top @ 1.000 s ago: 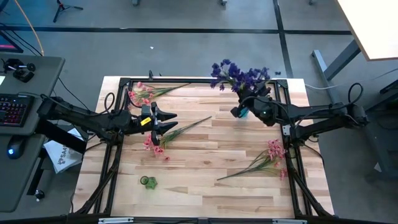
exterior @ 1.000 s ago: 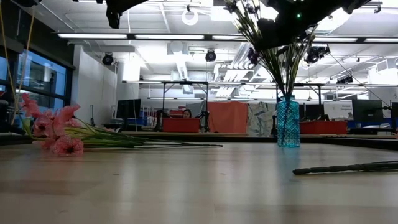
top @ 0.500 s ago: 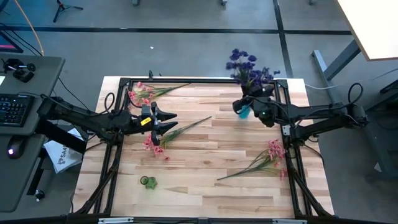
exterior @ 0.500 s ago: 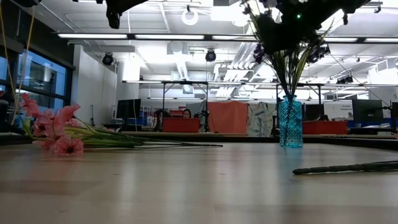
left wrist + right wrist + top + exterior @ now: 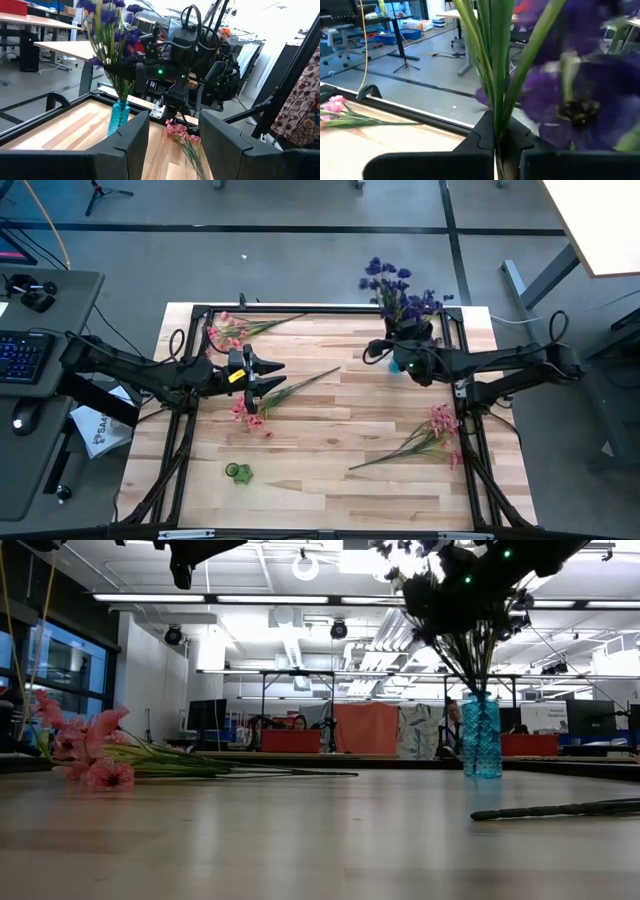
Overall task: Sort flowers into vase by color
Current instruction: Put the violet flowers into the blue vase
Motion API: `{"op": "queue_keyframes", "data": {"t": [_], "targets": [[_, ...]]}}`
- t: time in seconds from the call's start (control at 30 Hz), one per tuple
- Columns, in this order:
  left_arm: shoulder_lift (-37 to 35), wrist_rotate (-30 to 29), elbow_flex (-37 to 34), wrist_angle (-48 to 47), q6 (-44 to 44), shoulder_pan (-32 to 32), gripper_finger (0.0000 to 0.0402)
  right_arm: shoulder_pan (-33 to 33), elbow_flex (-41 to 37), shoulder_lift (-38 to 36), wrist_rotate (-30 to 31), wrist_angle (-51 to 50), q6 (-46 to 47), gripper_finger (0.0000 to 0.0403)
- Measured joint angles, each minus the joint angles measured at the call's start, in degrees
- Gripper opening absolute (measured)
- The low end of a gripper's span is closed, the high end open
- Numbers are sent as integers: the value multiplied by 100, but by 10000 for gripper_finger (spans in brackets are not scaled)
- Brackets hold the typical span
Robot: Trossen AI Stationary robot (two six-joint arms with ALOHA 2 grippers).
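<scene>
A bunch of purple flowers point(image 5: 400, 292) stands with its stems in a blue glass vase point(image 5: 481, 736) near the table's far right corner. My right gripper point(image 5: 392, 352) is shut on the stems just above the vase's mouth. Pink sprigs lie flat on the table: one at the far left point(image 5: 228, 330), one left of centre point(image 5: 252, 408), one at the right point(image 5: 432, 432). My left gripper point(image 5: 275, 375) hovers open above the sprig left of centre, touching nothing. The left wrist view shows the vase point(image 5: 119, 117) and the right arm beyond my left fingers. My right gripper pinches the bundle of green stems point(image 5: 496, 112) between its two fingers, below the purple blossoms point(image 5: 570, 95). The fingers come level from the table's right side and lie across the stems. The stems stand nearly upright, their lower ends in the vase, which rests on the table.
A small green object point(image 5: 238, 472) lies near the table's near left. A black frame rail point(image 5: 300, 310) runs round the table's edge. The long stem point(image 5: 560, 808) of the right pink sprig lies across the near right. Bare wood shows in the middle and near part.
My right gripper has moved a little toward the table's right edge with the stems in its hold. The purple bunch, which leaned toward the left, has swung upright, and the vase has slid a little to the right along the table. The left arm has kept still.
</scene>
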Motion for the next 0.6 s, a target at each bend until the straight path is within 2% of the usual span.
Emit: {"op": "queue_keyframes", "data": {"t": [0.13, 0.43, 0.6], "targets": [[0, -5, 0, -1, 0, 0, 161, 36, -2, 130, -13, 185, -66, 0], [0, -11, 0, 0, 189, 0, 161, 207, -9, 77, 173, 865, -880, 0], [0, -107, 0, -1, 251, 0, 161, 258, -9, 77, 186, 897, -975, 0]]}}
